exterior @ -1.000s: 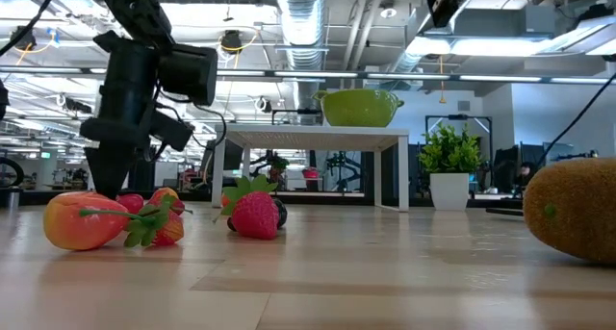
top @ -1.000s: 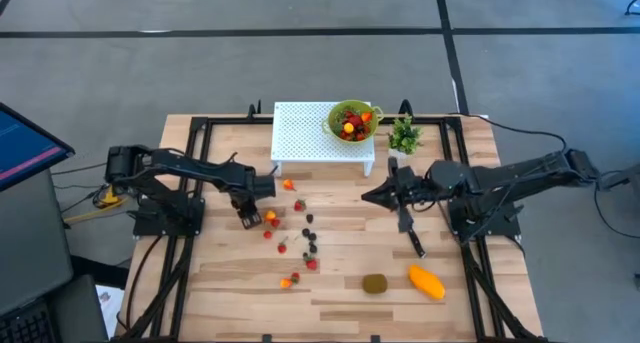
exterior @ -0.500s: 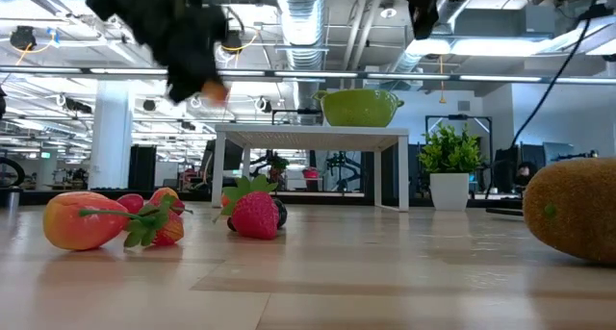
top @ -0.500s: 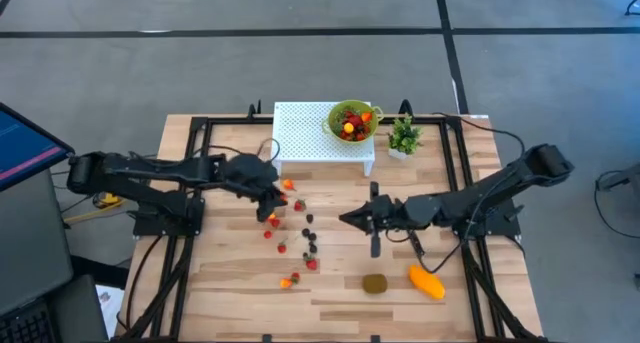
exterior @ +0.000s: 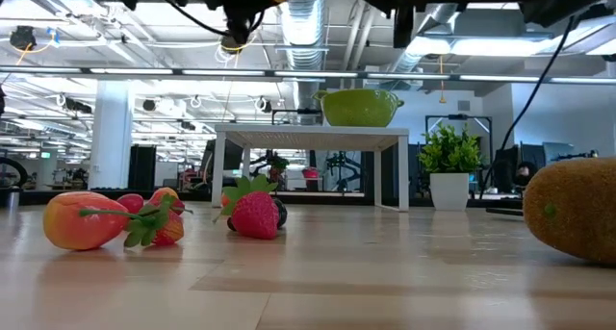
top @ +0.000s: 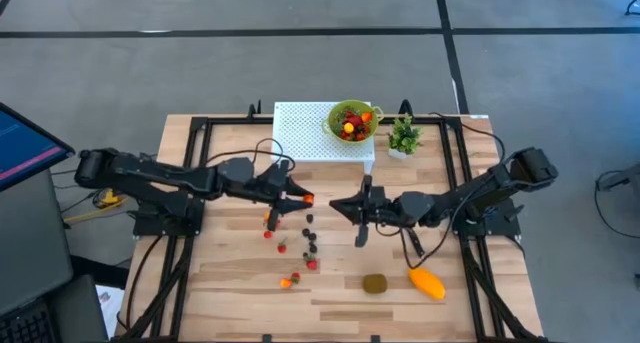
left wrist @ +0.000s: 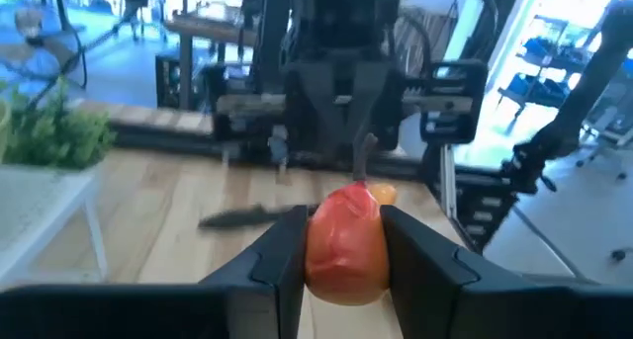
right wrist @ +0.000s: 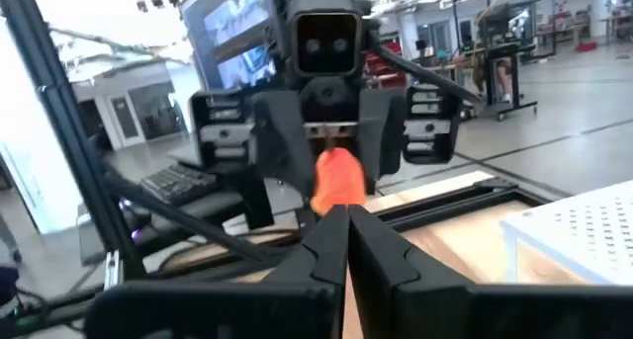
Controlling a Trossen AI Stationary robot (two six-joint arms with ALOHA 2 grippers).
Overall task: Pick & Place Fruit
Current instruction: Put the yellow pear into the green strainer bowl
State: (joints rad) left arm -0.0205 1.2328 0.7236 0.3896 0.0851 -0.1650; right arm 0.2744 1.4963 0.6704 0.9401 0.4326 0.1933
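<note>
Above the middle of the table (top: 230, 273), the left gripper (left wrist: 341, 242) is raised and reaches toward the centre, its fingers (left wrist: 282, 252) closed on either side of a small red-orange fruit (left wrist: 345, 244), which sits squarely between the two pads and pokes out a little past their tips; from above, the same piece shows as an orange dot (top: 308, 198) at the end of the left arm. The right gripper (right wrist: 347, 235) faces it from the other side, close but apart (the two wrist cameras look straight at each other), with its fingers pressed together and nothing between them. Below and between the arms, loose berries (top: 309, 240) lie scattered on the wood, red, orange and dark. Nearer the front edge rest the brown kiwi (top: 375, 283) and, just beside it, the orange-yellow mango (top: 427, 282). At the back of the table a white perforated stand (top: 300, 133) carries a green bowl (top: 336, 129) already holding several pieces of fruit, with a small potted plant (top: 404, 136) just beside the stand. From table height, a strawberry (exterior: 256, 215) and a peach-coloured piece (exterior: 82, 221) lie in the foreground.
</note>
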